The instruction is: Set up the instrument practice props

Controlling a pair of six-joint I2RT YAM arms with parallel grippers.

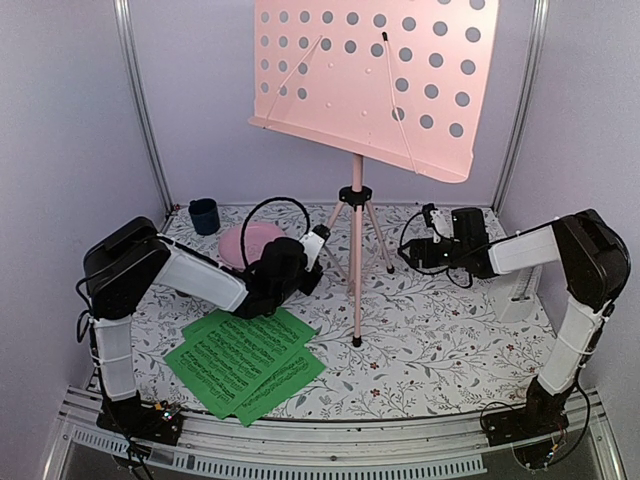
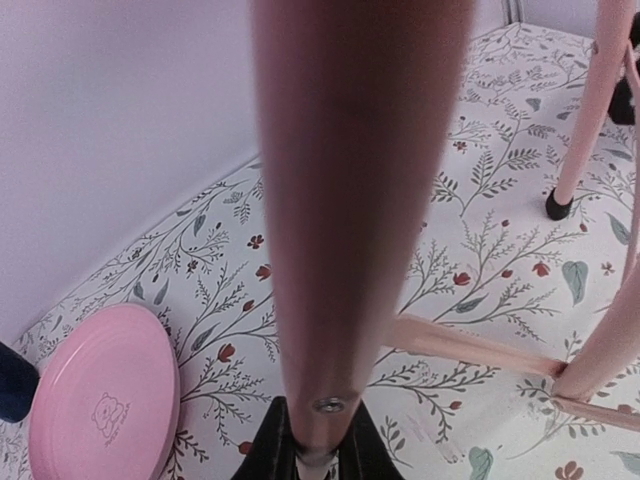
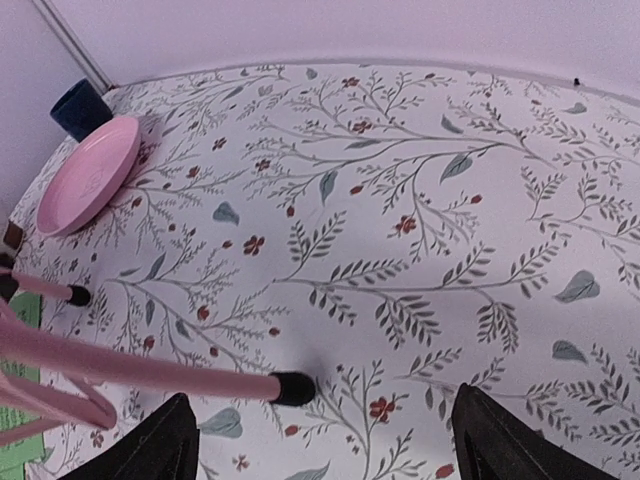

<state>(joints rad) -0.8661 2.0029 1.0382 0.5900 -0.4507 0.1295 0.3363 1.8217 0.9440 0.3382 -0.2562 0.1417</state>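
Left pincer (image 2: 318,455) clamps the music stand leg (image 2: 350,200); right pincer (image 3: 325,440) gapes empty.

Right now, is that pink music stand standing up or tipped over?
Standing up: the music stand has its pole vertical and its legs spread.

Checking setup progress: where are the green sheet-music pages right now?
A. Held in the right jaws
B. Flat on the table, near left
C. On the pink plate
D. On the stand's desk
B: the green pages lie flat on the table near its front left, while the stand's desk holds no pages.
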